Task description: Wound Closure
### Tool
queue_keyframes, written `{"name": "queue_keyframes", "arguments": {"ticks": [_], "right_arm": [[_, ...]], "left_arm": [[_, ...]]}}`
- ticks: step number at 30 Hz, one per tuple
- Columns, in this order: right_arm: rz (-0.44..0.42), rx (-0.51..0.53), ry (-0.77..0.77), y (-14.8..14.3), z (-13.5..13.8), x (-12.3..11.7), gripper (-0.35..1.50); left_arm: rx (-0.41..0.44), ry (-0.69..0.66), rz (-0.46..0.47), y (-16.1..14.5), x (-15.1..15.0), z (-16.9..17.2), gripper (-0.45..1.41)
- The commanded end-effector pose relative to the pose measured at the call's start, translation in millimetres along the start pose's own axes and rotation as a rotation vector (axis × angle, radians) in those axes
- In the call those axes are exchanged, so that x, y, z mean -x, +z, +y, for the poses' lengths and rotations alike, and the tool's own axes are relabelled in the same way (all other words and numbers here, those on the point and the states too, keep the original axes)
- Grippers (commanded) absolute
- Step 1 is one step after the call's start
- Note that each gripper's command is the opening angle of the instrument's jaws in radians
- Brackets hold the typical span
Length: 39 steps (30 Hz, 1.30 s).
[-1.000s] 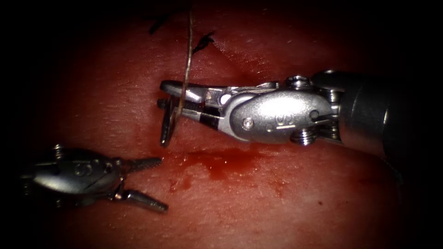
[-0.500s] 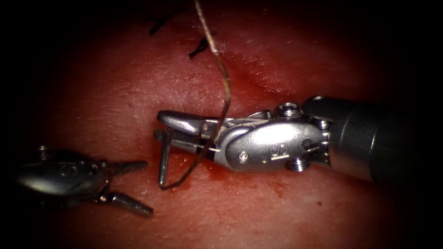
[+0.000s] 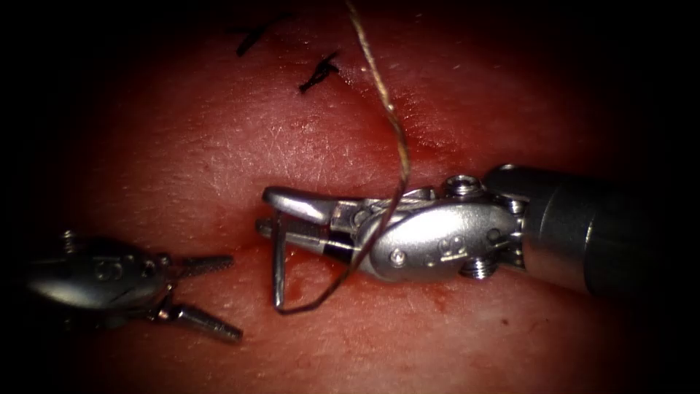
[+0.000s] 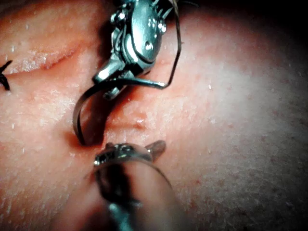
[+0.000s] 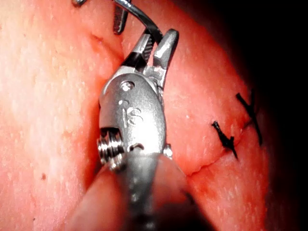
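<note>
My right tool (image 3: 273, 217) reaches in from the right and is shut on the curved needle (image 3: 278, 270), about a third of its length from the tail. The tail hangs toward the near side, and the thread (image 3: 397, 146) loops from it across the tool and away upward. In the left wrist view the needle (image 4: 79, 108) arcs from the right tool (image 4: 108, 82) down to a dark dimple in the tissue; how deep its point sits I cannot tell. My left tool (image 3: 233, 298) lies low on the left, open and holding nothing.
Two dark knotted stitches (image 3: 319, 71) close the far part of the cut, also seen as stitches (image 5: 225, 139) in the right wrist view. Red fluid (image 3: 343, 273) wets the tissue (image 3: 219, 146) beneath the right tool.
The right tool has moved down toward the near side with the needle, then slightly right. The thread, nearly straight to the eye earlier, now shows as a loop. The left tool has shifted slightly left.
</note>
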Motion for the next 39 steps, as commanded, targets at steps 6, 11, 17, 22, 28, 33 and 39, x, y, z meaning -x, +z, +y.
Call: {"name": "queue_keyframes", "arguments": {"ticks": [6, 11, 17, 22, 28, 33, 39], "right_arm": [[-0.009, 0.010, 0.024, -0.2, 0.2, 1.2, -0.35], [-0.024, 0.000, 0.032, 0.8, 0.1, 0.8, -0.35], [-0.035, -0.005, 0.060, 0.4, -1.4, 1.9, -0.35], [-0.038, -0.013, 0.062, 0.5, -1.5, 1.3, -0.35], [-0.043, -0.027, 0.067, 1.4, -1.1, 1.2, -0.35], [-0.054, -0.037, 0.067, 1.6, -1.0, 1.2, -0.35], [-0.098, -0.070, 0.155, 1.6, -1.6, 1.5, -0.35]], "left_arm": [[0.002, 0.000, -0.001, 1.0, 0.0, 0.1, 0.44], [0.007, -0.001, -0.002, 1.1, 0.1, -0.1, 0.44], [0.006, -0.001, 0.001, 1.1, 0.0, -0.1, 0.42], [0.006, -0.001, 0.001, 1.1, 0.0, -0.1, 0.42], [0.005, 0.000, 0.002, 1.0, 0.0, -0.1, 0.42], [0.004, 0.000, 0.002, 0.9, 0.0, -0.1, 0.41], [0.004, 0.000, 0.002, 0.9, 0.0, -0.1, 0.41]]}}
